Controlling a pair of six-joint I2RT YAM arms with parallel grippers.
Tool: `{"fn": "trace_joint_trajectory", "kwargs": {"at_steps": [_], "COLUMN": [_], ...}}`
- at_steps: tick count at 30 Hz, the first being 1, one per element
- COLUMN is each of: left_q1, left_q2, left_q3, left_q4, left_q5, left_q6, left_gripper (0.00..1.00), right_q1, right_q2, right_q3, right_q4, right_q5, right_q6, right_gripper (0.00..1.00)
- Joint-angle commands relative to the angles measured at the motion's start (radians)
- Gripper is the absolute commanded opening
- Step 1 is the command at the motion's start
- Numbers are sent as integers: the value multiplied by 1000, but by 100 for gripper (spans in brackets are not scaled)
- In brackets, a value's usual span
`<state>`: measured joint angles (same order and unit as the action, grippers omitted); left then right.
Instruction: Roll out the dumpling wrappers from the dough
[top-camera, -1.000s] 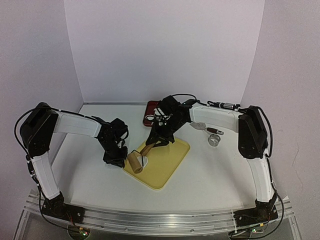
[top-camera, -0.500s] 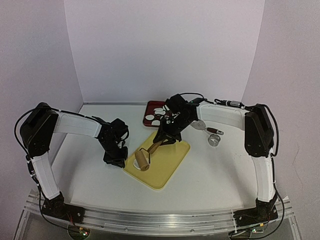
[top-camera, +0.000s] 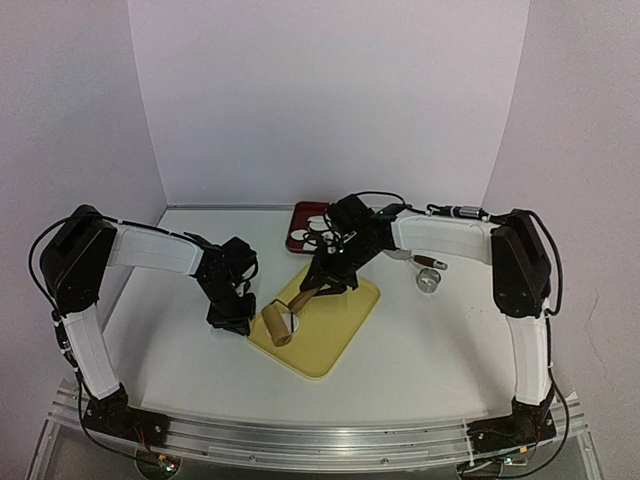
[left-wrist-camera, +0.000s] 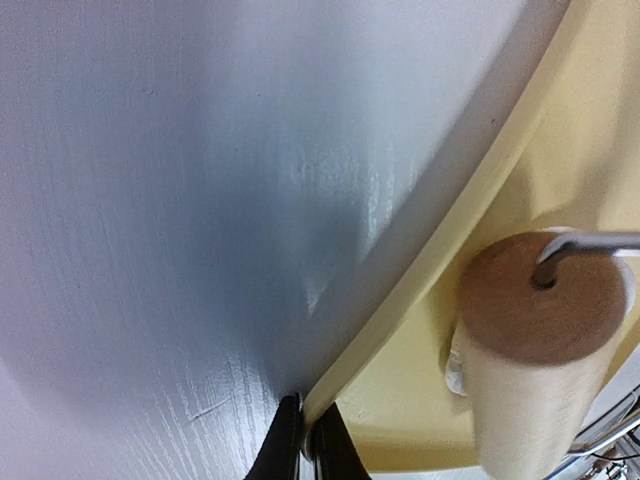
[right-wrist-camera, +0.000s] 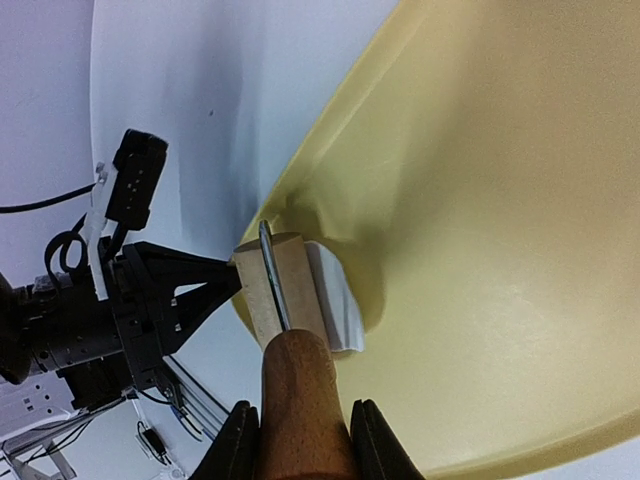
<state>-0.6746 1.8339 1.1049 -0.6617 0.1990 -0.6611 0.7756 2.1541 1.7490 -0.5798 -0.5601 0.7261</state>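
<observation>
A yellow board (top-camera: 325, 325) lies in the middle of the table. My left gripper (top-camera: 238, 322) (left-wrist-camera: 305, 432) is shut on the board's left rim (left-wrist-camera: 400, 310). My right gripper (top-camera: 325, 281) (right-wrist-camera: 303, 425) is shut on the brown handle (right-wrist-camera: 300, 400) of a wooden roller (top-camera: 275, 323) (right-wrist-camera: 272, 285). The roller rests on a flattened white patch of dough (right-wrist-camera: 335, 297) (top-camera: 292, 322) near the board's left corner. In the left wrist view the roller's end (left-wrist-camera: 540, 300) fills the right side, with a bit of dough (left-wrist-camera: 455, 368) showing beside it. Round white dumpling wrappers (top-camera: 300, 238) lie on a red tray (top-camera: 296, 215) at the back, partly hidden by my right arm.
A small metal ring cutter (top-camera: 429, 281) stands right of the board. Behind it lies a brown-handled tool (top-camera: 428, 262). White walls close the table at the back and on both sides.
The roller went a little right along the board and then came back left over the dough, with my right arm following. My left gripper has kept its hold on the rim.
</observation>
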Motion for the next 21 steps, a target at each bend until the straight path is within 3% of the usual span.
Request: {"fn": "trace_joint_trajectory", "kwargs": {"at_steps": [1,12,21], "left_q1": [-5,-5,-5], "left_q2": [-12,-30,-25], "left_q3": [20,1,11], "left_q4": [36,35,45], "left_q5": [-17,-18,-24], "left_q6": [-19,-28,-37], "left_gripper": [0,0,0], "right_q1": [-62,44,-49], "right_q2": [43,216,102], "right_q3": [-135,77,-69], "right_q4": [-305,-344,-351], "right_q5": [309,213,300], "right_q6": [-47,-108,-94], "right_gripper": [0,0,0]}}
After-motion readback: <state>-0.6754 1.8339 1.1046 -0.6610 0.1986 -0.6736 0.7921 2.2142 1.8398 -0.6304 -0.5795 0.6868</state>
